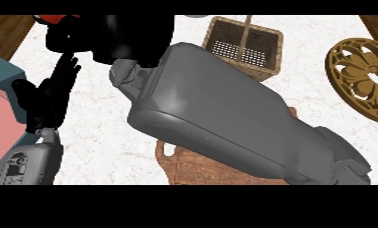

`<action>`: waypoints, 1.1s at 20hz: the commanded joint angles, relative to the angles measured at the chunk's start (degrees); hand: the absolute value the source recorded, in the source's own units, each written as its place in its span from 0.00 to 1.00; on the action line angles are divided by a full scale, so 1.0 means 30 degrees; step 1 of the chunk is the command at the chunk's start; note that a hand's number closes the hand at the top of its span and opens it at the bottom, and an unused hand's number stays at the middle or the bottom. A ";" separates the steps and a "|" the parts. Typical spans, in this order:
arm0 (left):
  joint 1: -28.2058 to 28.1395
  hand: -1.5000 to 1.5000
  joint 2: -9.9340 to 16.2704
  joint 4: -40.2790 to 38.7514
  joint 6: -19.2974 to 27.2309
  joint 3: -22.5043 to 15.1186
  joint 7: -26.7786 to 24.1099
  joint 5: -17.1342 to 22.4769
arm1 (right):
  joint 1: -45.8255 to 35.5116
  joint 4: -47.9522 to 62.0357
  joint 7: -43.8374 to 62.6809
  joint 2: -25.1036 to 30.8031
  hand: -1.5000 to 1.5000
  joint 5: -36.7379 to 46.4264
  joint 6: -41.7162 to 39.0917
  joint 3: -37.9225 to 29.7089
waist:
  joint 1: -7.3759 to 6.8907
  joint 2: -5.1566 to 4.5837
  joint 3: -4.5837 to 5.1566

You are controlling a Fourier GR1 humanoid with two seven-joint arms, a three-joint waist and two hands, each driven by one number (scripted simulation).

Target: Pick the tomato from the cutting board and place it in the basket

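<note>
Light falls evenly and brightly across my white counter (96, 137), with no glare on it. My right forearm (221, 117) carries a soft pale sheen along its upper face and darkens underneath. Shadows are faint. Edges look soft and blocky in places, without warping.

cutting board (193, 168) mostly under right forearm | tomato (53, 19) part-hidden by right hand (125, 37)

- Tabletop (103, 137): white, faintly marbled surface; brown wood shows beyond its top corners.
- Round openwork piece (358, 74): golden-brown wood, carved petal pattern, lying flat at the right edge, partly cut off.
- Teal and pink shape (9, 117): at the left edge, only partly visible; identity cannot be told.
</note>
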State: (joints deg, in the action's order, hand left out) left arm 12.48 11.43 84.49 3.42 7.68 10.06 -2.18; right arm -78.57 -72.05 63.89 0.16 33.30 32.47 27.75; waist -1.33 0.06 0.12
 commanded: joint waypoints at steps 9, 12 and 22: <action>0.0571 0.50 0.0358 -0.0406 -0.0387 0.0329 0.0035 0.0234 | -0.1314 0.7334 -0.2229 -0.0052 1.00 -0.1542 -0.1228 -0.1842 | 0.0007 -0.0138 -0.0013; -0.0308 0.50 -0.0047 0.0488 0.0062 0.0094 0.0395 -0.0018 | -0.1776 0.7655 -0.2540 0.0049 1.00 -0.1377 -0.2330 -0.3046 | 0.0135 -0.0043 -0.0028; -0.0599 0.50 -0.0660 0.0353 0.0294 -0.0338 -0.0541 -0.0424 | -0.0401 0.9571 -0.6789 0.1878 1.00 -0.2579 -0.3645 -0.5500 | 0.0175 -0.0096 -0.0033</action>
State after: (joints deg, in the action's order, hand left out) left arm 10.69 10.88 85.45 3.33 7.70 8.92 -2.62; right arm -79.57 -45.79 48.26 3.02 27.31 24.66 14.65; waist -0.79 -0.15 0.03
